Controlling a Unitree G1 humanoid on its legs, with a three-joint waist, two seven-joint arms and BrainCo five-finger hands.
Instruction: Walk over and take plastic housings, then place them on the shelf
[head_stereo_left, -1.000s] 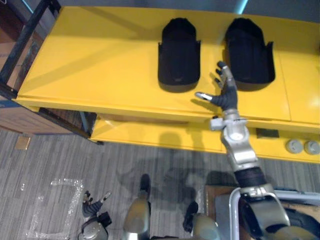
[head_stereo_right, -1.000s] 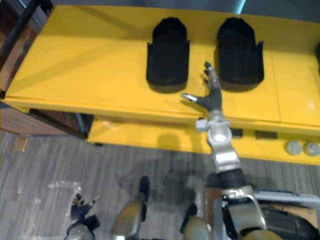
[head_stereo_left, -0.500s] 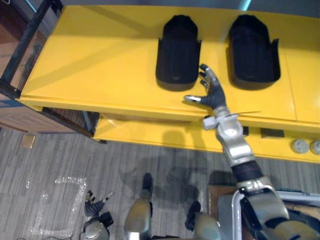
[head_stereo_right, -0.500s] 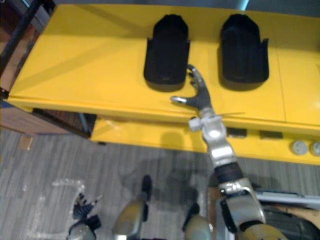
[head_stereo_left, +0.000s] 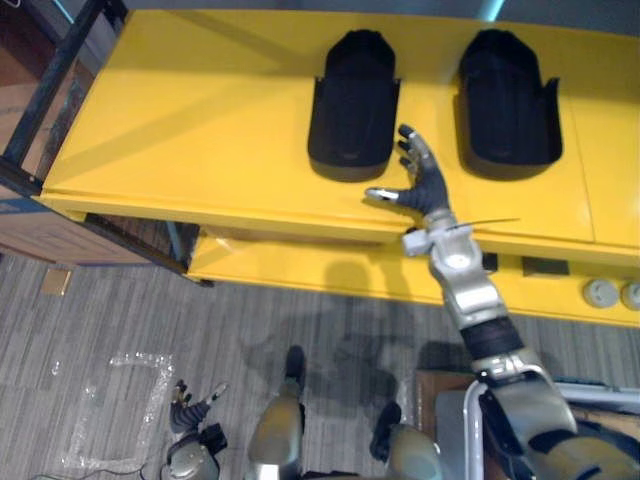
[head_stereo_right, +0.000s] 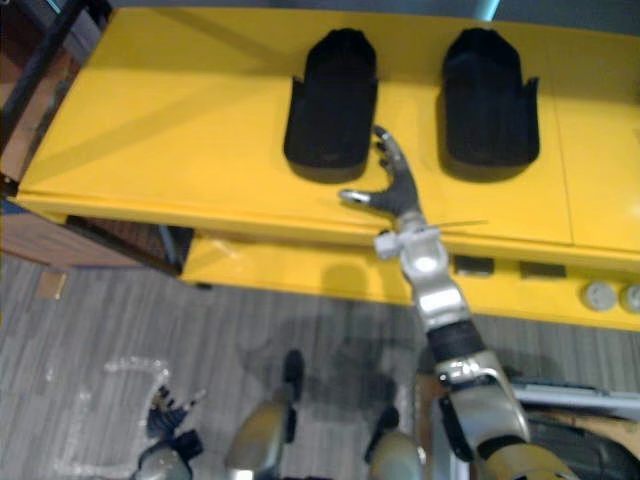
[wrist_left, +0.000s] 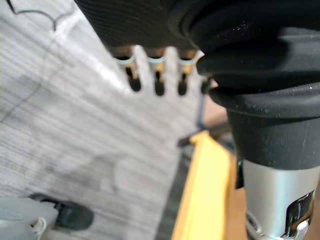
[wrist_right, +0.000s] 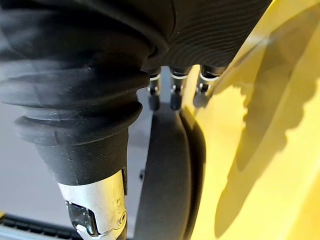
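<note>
Two black plastic housings are seen lying side by side toward the far edge of a yellow table (head_stereo_left: 200, 120), the left housing (head_stereo_left: 352, 105) and the right housing (head_stereo_left: 507, 100) set apart by a strip of bare top, each with its rounded end turned to the far edge and its squared end to the near edge. The right hand (head_stereo_left: 428, 188) is held over the near part of the table between the two, fingers spread straight and thumb thrown out to the side, with nothing in it; its fingertips are seen by the near corner of the left housing, and whether they touch it cannot be told. The left hand (head_stereo_left: 190, 410) is hung low over the grey floor (head_stereo_left: 120, 300), fingers loose and empty. The housings are judged to be stiff moulded shells, light for their bulk, with smooth walls that could slide on the slick table if only nudged. A hold is best taken across a raised side wall near the squared end, thumb on one face and fingers on the other, so that the shell is pinched rather than pushed away.
</note>
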